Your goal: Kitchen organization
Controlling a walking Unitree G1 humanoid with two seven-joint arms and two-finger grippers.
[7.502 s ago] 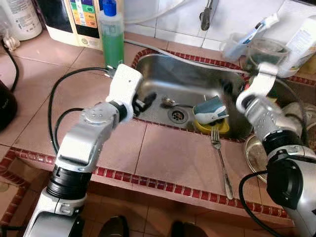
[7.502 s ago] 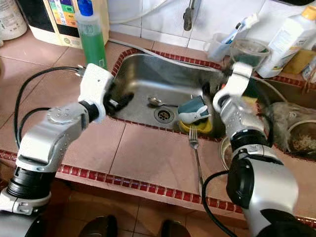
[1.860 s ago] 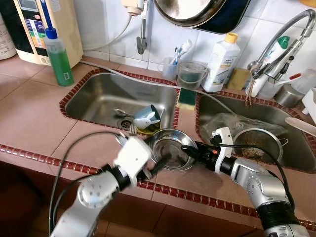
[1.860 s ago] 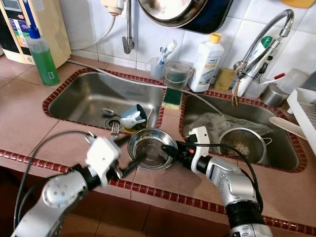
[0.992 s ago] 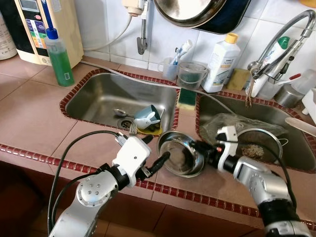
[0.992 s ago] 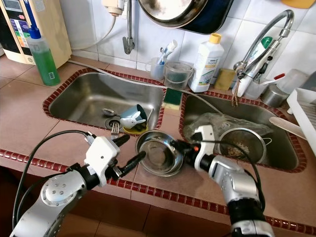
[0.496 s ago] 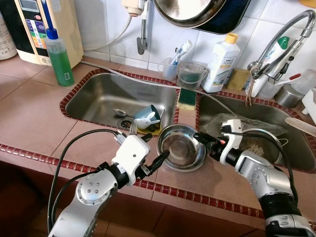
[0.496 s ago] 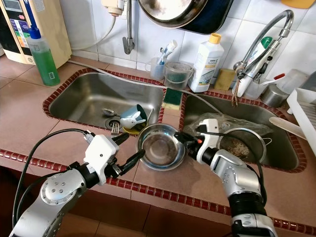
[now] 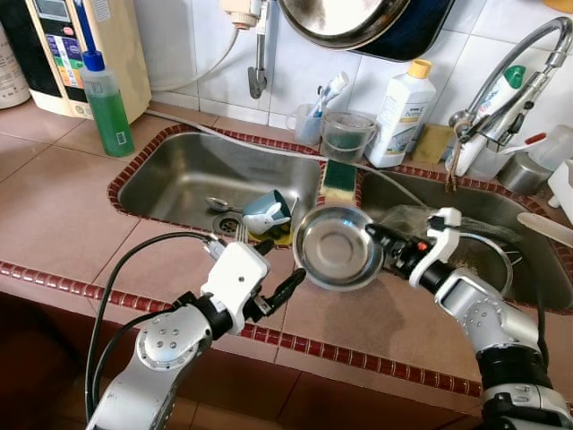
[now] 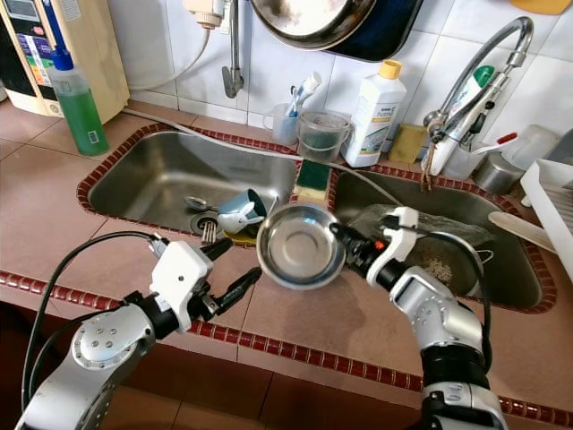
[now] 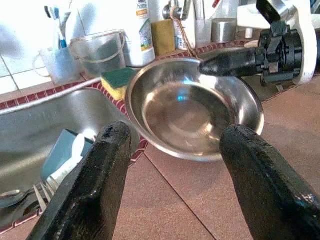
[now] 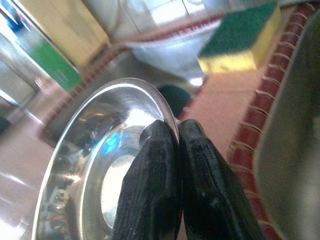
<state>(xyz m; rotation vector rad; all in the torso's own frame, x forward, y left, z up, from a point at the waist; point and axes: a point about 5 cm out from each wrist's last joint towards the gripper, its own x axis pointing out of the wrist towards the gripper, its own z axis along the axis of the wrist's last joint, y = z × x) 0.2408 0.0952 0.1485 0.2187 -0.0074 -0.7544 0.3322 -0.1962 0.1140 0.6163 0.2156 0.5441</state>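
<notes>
Our two head views look forward and down from above the counter (image 9: 54,206), sharing both sinks and the tiled wall, one shifted slightly sideways from the other. Our left wrist view looks along its fingers (image 11: 95,185) from low over the counter toward the steel bowl (image 11: 195,107). Our right wrist view sits very close, its fingers (image 12: 160,185) against that bowl's rim.

Hidden and cut-off parts around the steel bowl

The steel bowl (image 9: 337,247) covers part of the counter (image 9: 54,215) and the sink divider behind it; the fork (image 9: 240,235) beside it is mostly hidden by the left arm. Behind the bowl, the hanging pan (image 9: 358,22) is cut by the top edge. The strainer's (image 10: 443,260) contents are too small to tell. The bowl's far rim is blurred in the right wrist view.
</notes>
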